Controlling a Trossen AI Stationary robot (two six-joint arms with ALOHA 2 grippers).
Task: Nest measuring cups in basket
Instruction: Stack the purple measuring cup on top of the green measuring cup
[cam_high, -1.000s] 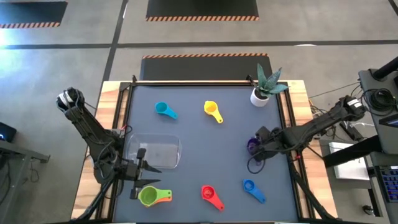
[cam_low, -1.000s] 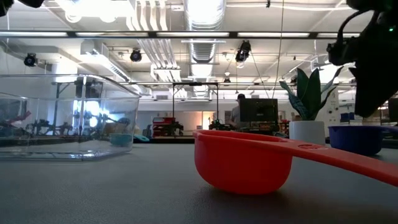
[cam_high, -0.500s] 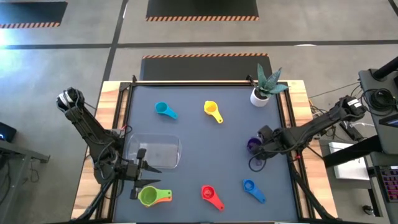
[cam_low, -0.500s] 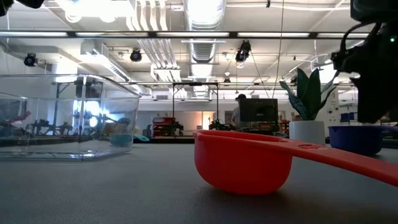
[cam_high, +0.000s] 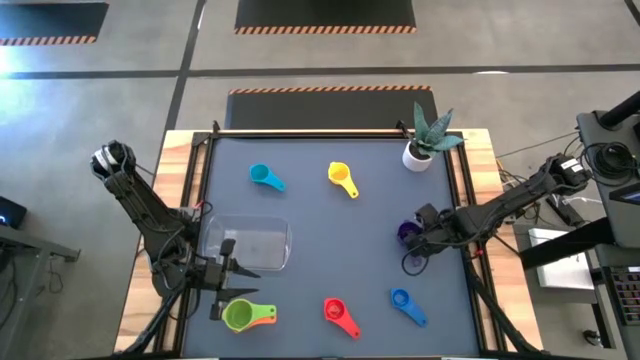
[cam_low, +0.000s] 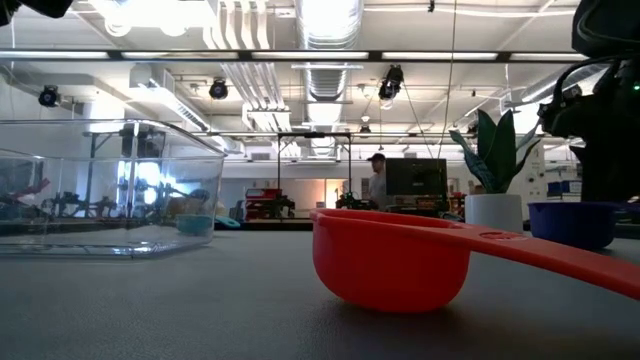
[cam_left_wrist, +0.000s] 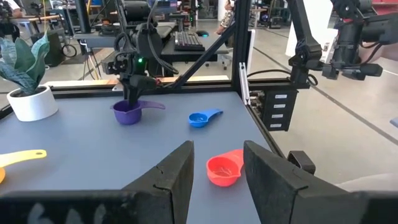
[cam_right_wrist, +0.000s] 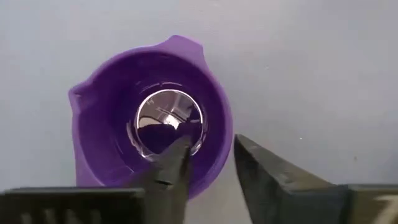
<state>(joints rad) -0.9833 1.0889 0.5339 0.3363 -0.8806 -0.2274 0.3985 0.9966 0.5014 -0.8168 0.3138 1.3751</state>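
Observation:
The purple cup (cam_high: 406, 234) stands upright on the mat near the table's right edge. My right gripper (cam_right_wrist: 211, 163) is open and points down over it, with one finger (cam_right_wrist: 177, 158) inside the bowl and the other (cam_right_wrist: 261, 171) outside the rim; I cannot tell whether they touch. The left wrist view shows that gripper above the purple cup (cam_left_wrist: 127, 114). My left gripper (cam_high: 225, 275) waits open at the near left, between the clear basket (cam_high: 248, 245) and the green cup (cam_high: 238, 316), which sits in the orange one (cam_high: 264, 318). Cyan (cam_high: 265, 177), yellow (cam_high: 342, 179), red (cam_high: 338, 312) and blue (cam_high: 405, 302) cups lie apart on the mat.
A white pot with a spiky plant (cam_high: 425, 142) stands at the far right corner, beyond the purple cup. Raised rails (cam_high: 462, 200) run along the mat's sides. Bare mat lies between the basket and the purple cup. A person shows far off in the room behind (cam_low: 377, 175).
My right gripper has come down a little over the purple cup. The cups, the basket and the left arm have kept still.

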